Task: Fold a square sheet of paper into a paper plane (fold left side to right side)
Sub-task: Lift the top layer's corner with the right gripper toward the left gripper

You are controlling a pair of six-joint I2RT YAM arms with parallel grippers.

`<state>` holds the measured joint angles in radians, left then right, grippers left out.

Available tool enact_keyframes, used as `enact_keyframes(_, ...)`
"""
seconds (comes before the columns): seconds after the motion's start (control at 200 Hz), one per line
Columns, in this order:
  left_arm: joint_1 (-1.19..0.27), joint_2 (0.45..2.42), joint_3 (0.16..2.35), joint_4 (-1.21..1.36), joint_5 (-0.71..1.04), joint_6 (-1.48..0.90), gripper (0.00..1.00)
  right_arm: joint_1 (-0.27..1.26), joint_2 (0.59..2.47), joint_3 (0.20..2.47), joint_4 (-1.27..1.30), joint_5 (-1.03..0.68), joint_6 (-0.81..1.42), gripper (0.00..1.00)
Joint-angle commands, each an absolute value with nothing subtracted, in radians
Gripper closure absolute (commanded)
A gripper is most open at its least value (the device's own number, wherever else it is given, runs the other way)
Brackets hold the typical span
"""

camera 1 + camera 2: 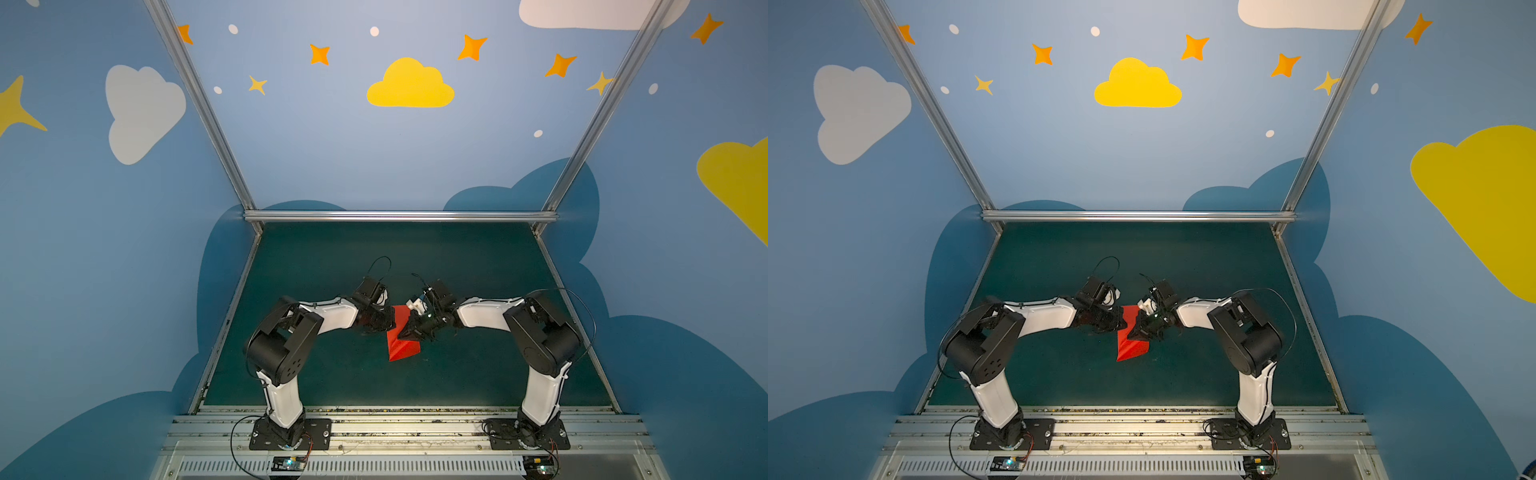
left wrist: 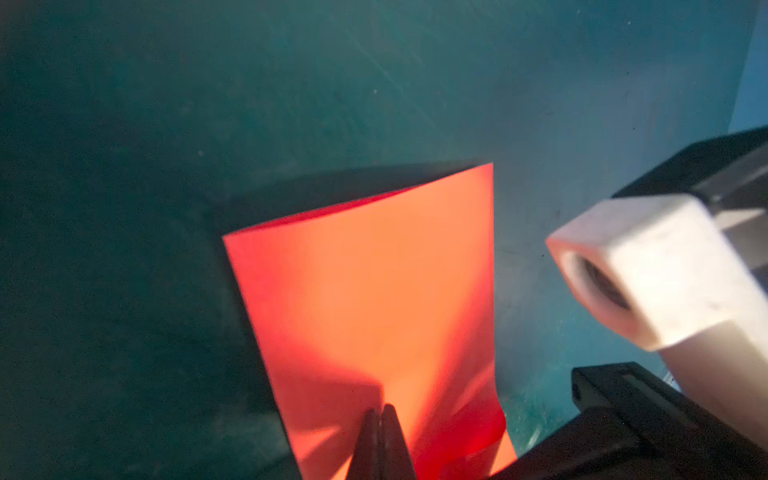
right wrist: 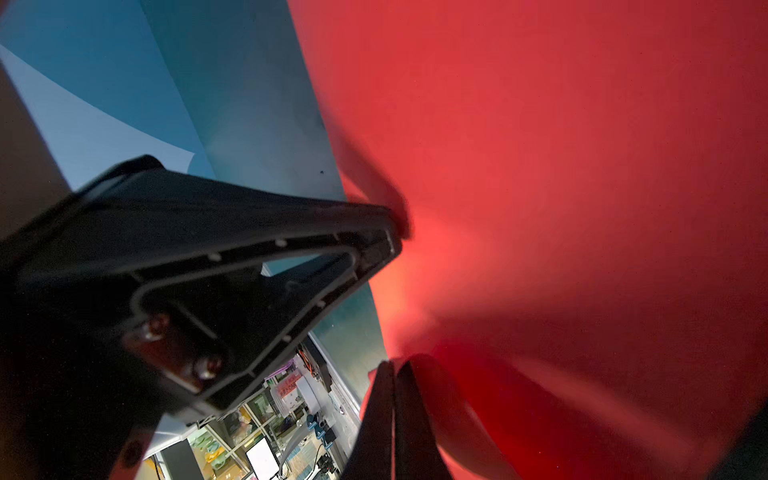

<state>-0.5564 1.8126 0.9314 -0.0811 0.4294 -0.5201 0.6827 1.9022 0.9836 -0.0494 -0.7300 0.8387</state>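
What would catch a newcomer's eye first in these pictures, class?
The sheet of red paper, vivid against the dark green mat, sits mid-table in both top views. The left gripper and the right gripper meet at it from either side, each shut on the paper, which appears partly raised off the mat. Behind, a yellow cloud stands out on the blue back wall.

Dark green tabletop (image 1: 457,374), lightly scuffed
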Motion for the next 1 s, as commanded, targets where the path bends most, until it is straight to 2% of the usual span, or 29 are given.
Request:
enact_keyframes(0.0, -0.564, 1.868, 0.911, -0.117, 0.414, -0.499, 0.97, 0.689, 1.923, 1.006, -0.045, -0.746, 0.845, 1.0)
enact_keyframes(0.541, -0.565, 1.861, 0.907, -0.115, 0.417, -0.501, 0.97, 0.713, 1.884, 0.924, -0.041, -0.749, 0.838, 1.0)
enact_keyframes(0.991, -0.563, 1.866, 0.904, -0.112, 0.42, -0.502, 0.97, 0.701, 1.933, 0.987, -0.028, -0.74, 0.853, 1.0)
